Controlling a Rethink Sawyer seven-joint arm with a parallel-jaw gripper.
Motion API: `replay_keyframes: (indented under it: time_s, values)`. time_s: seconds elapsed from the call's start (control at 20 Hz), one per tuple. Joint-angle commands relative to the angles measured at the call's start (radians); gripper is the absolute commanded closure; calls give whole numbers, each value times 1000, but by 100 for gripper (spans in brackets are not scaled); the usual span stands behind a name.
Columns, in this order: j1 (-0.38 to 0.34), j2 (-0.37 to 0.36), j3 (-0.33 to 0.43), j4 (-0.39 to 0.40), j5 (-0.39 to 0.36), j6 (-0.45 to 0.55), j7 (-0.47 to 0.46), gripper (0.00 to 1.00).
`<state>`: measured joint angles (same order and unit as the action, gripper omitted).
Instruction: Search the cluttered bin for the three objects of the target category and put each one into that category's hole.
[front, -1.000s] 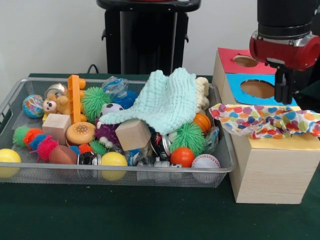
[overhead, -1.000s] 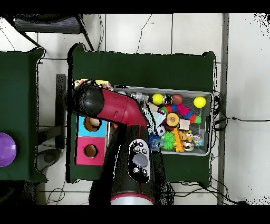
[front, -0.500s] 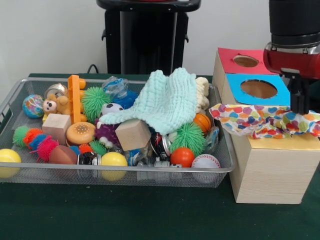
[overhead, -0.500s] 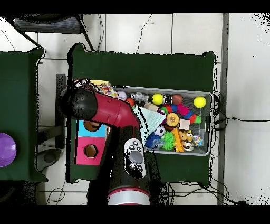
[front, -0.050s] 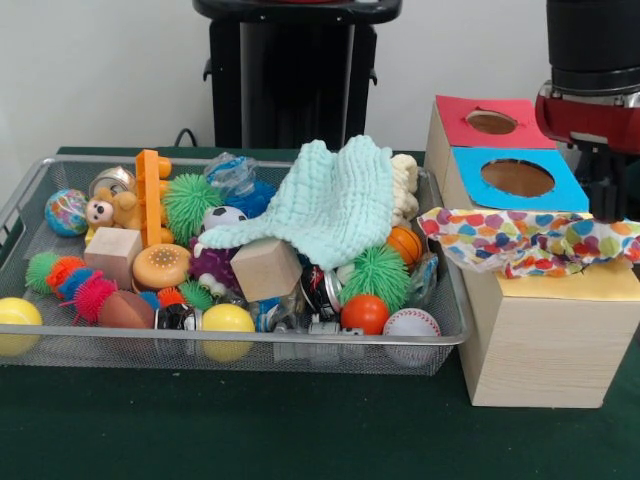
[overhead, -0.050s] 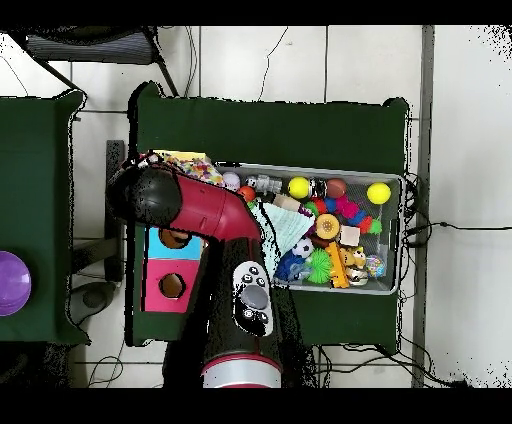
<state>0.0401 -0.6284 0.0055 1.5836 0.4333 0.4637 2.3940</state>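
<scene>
The red and black arm's gripper (front, -0.050s: 608, 195) hangs over the wooden sorting box (front, -0.050s: 540, 340), at the 3 o'clock side of the front view. Its dark lower part meets the multicoloured heart-print cloth (front, -0.050s: 530, 240); the fingers are hidden against it, so I cannot tell how far open they are or whether they have hold of the cloth.

The cloth lies draped across the box's yellow panel (front, -0.050s: 600, 287), its long axis running 9 to 3 o'clock, its left end hanging over the box edge toward the wire mesh bin (front, -0.050s: 250, 350). The blue panel's round hole (front, -0.050s: 517, 177) and the red panel's hole (front, -0.050s: 491, 122) sit beyond it, uncovered. Any hole in the yellow panel is hidden by the cloth.

In the bin, a mint green knitted cloth (front, -0.050s: 335, 200) lies over the toy heap, its length sloping from 2 to 8 o'clock. In the overhead view the arm (overhead, -0.050s: 195, 205) covers part of the box.
</scene>
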Motion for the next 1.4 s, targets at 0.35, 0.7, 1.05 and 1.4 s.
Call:
replay_keyframes:
  time_s: [0.35, 0.7, 1.05, 1.4]
  values:
    - [-40, 9, 148, 135, 108, 57, 141, 100]
    - [-23, 18, 133, 124, 111, -7, 152, 100]
    - [25, 30, 48, 73, 80, -17, 192, 100]
    - [44, 50, -46, 33, 34, 25, 174, 100]
